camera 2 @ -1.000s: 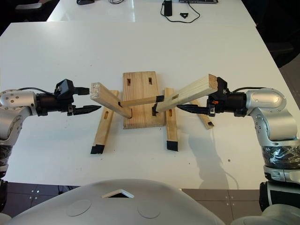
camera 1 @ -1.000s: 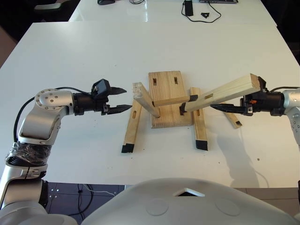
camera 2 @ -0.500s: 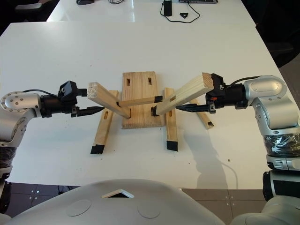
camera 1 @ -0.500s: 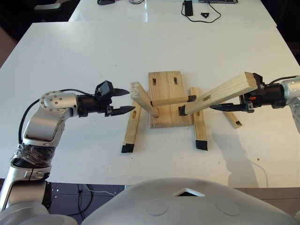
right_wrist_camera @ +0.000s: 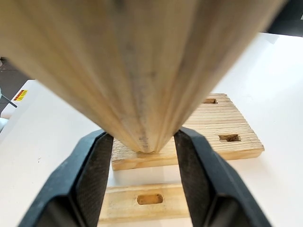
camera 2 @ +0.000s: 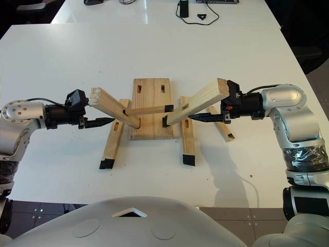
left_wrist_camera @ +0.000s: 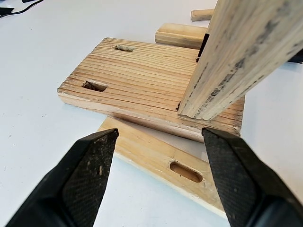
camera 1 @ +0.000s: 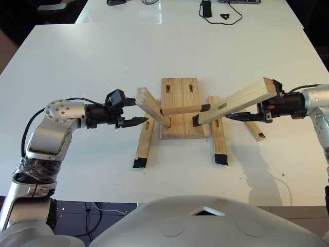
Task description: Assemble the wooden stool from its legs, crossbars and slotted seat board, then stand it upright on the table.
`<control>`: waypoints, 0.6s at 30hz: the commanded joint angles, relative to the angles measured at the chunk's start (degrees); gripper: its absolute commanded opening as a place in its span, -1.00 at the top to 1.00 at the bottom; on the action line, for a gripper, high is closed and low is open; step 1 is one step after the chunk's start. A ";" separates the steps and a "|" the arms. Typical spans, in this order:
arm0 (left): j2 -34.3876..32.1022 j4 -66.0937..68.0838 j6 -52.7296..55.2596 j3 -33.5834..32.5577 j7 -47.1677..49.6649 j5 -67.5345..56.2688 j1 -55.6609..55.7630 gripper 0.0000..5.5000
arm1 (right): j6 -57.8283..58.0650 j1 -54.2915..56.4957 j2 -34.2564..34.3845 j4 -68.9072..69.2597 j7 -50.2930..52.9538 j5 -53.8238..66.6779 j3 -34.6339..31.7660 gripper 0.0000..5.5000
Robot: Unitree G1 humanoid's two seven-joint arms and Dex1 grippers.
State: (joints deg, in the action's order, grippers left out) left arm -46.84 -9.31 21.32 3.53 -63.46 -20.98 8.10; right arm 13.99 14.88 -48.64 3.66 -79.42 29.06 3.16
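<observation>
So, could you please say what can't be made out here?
- Eye views: the right tilted pale wooden leg hides whether its foot sits in the slotted wooden seat board.
- Eye views: the right gripper covers part of the short wooden crossbar.

You have one seat board [camera 1: 179, 85] on the tabletop [camera 1: 77, 62], and two open slots [camera 1: 168, 89] show near the board's far edge. Count four legs. Two are raised off the tabletop: the left raised leg [camera 1: 151, 105] and the right raised leg [camera 1: 236, 100]. Two lie flat: the left flat leg [camera 1: 143, 141] and the right flat leg [camera 1: 219, 141]. You have two crossbars: the joined crossbar [camera 1: 182, 109] between the raised legs, and the loose crossbar [camera 1: 255, 131] toward the right edge. There are two grippers, the left gripper [left_wrist_camera: 158, 135] and the right gripper [right_wrist_camera: 144, 142]. A second tabletop [camera 1: 175, 13] stands beyond the far edge, making two.
</observation>
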 commanded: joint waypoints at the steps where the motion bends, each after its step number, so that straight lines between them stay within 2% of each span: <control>1: -0.23 0.30 -0.24 0.10 -0.42 0.58 0.89 -0.19 | 0.57 0.16 0.32 1.01 0.38 -0.57 -0.14 0.26; 11: 0.17 -0.19 -0.01 0.12 -0.12 0.57 0.74 -0.19 | -2.10 2.25 -0.62 -2.19 -2.69 -5.92 4.28 0.26; 18: 0.96 -2.98 0.84 0.30 0.90 0.00 -0.41 -0.19 | 1.13 7.68 -1.98 -4.61 -7.12 -5.70 7.07 0.26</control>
State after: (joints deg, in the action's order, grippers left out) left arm -46.26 -10.79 21.62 3.74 -63.09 -20.88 8.24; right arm 13.73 21.24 -48.89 0.17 -84.07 26.01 8.24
